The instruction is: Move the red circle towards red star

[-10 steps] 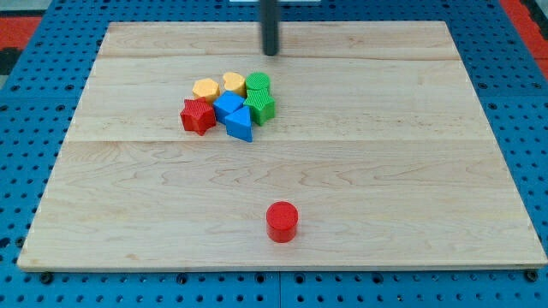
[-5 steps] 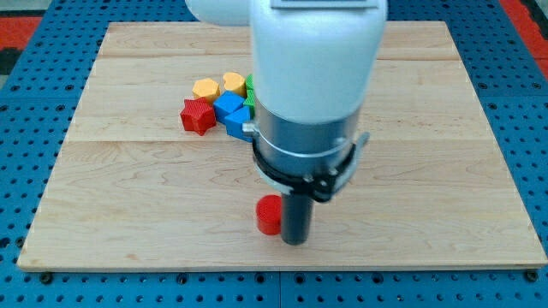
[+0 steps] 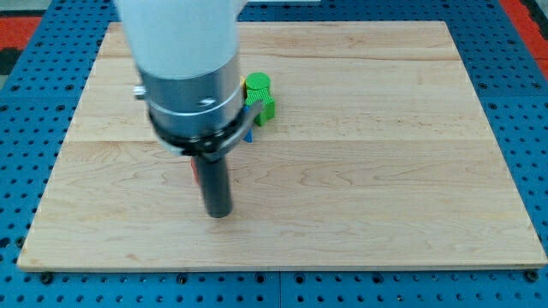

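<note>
My tip (image 3: 220,214) rests on the wooden board (image 3: 385,171) at the lower left of centre. Only a thin red edge of the red circle (image 3: 195,174) shows, just left of the rod and above the tip; the rod hides the remainder of it. The arm's white and grey body covers the red star and most of the block cluster. Two green blocks (image 3: 260,96) show at the arm's right edge, with a sliver of a blue block (image 3: 249,134) below them.
The board lies on a blue pegboard (image 3: 531,128). The yellow and orange blocks of the cluster are hidden behind the arm.
The arm came down from the view's top to the red circle's right, then swept left. The circle has moved left and up, towards the cluster, and is now mostly hidden.
</note>
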